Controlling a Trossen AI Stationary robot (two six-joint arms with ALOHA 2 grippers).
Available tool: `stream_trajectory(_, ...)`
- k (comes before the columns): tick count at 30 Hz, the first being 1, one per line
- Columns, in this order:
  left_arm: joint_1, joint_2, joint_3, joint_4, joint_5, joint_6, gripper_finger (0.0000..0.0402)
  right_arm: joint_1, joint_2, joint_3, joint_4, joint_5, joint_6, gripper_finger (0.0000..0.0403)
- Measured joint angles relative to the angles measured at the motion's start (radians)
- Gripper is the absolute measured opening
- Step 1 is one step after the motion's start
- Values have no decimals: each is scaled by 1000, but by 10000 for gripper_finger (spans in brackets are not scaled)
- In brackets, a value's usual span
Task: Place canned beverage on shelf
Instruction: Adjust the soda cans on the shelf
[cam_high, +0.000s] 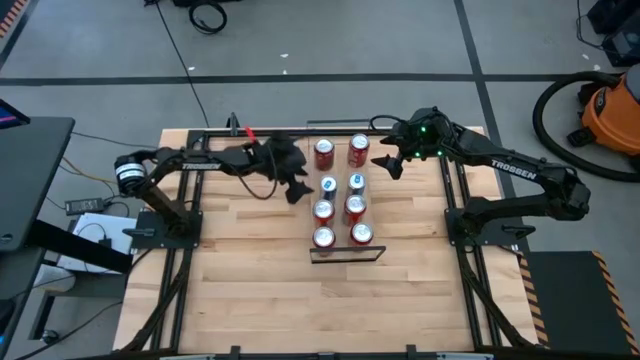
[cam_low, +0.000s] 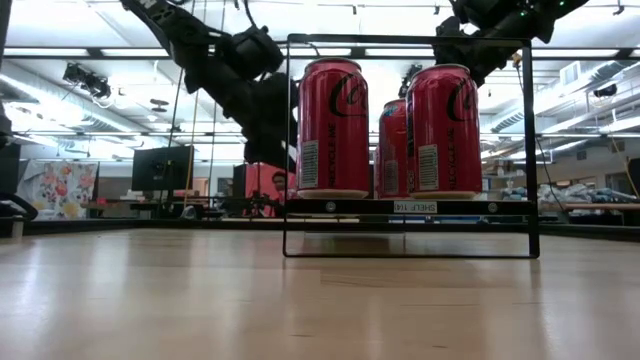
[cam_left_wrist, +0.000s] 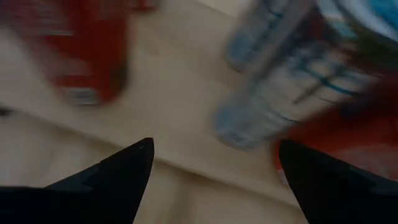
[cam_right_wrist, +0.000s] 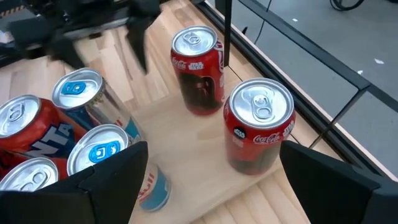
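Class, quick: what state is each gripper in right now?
Left gripper: jaws open, holding nothing.
Right gripper: jaws open, holding nothing.

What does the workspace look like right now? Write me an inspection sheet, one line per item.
Surface: wooden plank tabletop, bare around the shelf.
Job's things: shelf holds eight upright cans in two rows, six red cans and two blue-and-silver cans in the middle.
Clutter: nothing seen on the table.
Grippers: left gripper is open beside the blue-and-silver cans, holding nothing; right gripper is open near the far red cans, fingers empty.
Cables: black cable runs across the floor; more leads lie by the table's left edge.
Surroundings: orange shop vacuum with hose at right; dark desk at left.
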Motion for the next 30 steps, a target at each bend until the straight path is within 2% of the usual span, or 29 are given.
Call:
stream_trajectory(10,-137,42,0,6,1,1,356,6,0,0,0,-6,2,375)
stream_trajectory(15,-145,56,0,35,-82,-1,356,11,0,0,0,-10,11,375)
stream_trajectory(30,-132,70,1,144,-102,-51,356,23,0,0,8,-5,18,375)
